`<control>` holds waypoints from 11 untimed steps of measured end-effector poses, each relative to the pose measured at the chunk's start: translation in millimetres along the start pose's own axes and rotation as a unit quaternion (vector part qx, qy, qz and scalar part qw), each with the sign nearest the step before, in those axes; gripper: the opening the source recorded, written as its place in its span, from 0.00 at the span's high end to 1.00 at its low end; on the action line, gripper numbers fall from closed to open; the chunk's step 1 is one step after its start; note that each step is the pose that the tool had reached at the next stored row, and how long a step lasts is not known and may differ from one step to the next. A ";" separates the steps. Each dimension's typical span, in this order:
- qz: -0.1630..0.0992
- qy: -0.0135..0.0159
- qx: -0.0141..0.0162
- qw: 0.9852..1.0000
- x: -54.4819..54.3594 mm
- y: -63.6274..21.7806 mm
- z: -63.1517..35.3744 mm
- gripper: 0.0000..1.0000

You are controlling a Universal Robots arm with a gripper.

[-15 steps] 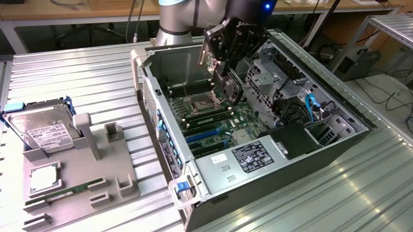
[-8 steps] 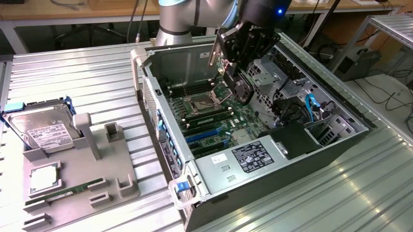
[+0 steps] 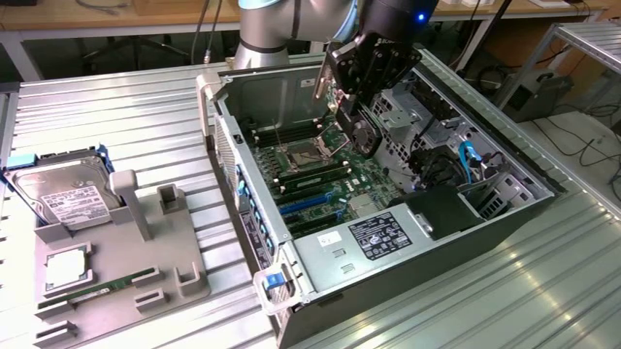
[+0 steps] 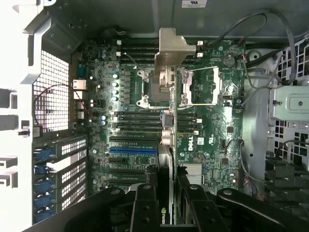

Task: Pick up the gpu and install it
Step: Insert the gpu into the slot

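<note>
My gripper (image 3: 357,102) hangs over the open computer case (image 3: 247,218) and is shut on the gpu (image 3: 361,132), a thin black card held on edge above the motherboard (image 3: 321,174). Its pale metal bracket (image 3: 321,78) points toward the far case wall. In the wrist view the gpu (image 4: 166,145) appears edge-on between the black fingers (image 4: 145,208), the bracket (image 4: 170,48) at its far end, over the CPU socket (image 4: 157,87) area. My gripper (image 4: 167,205) clamps the card near its logo end. The blue and black expansion slots (image 4: 133,151) lie off to one side of the card, unoccupied.
On the exterior view's left, a grey fixture (image 3: 126,247) carries a silver hard drive (image 3: 63,193), a CPU (image 3: 66,267) and a green memory stick (image 3: 102,287). Inside the case are a labelled power supply (image 3: 379,236), a drive cage (image 3: 427,116) and loose cables (image 4: 270,38).
</note>
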State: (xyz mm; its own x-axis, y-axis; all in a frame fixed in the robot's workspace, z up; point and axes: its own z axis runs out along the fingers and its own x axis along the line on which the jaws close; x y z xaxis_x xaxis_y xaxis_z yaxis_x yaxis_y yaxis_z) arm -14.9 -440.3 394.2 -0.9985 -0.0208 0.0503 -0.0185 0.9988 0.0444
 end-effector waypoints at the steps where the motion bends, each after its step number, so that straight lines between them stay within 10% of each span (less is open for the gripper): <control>1: 0.000 0.000 0.000 1.000 0.0 0.0 0.0 0.74; 7: -0.001 0.000 0.000 1.000 0.0 -0.1 0.2 0.74; 11: -0.051 0.002 0.002 0.999 -0.1 -0.1 0.5 0.74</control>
State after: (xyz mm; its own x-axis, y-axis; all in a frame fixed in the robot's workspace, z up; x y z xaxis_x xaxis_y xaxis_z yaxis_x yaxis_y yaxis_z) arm -14.9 -440.3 393.6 -0.9911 -0.1232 0.0498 -0.1210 0.9916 0.0453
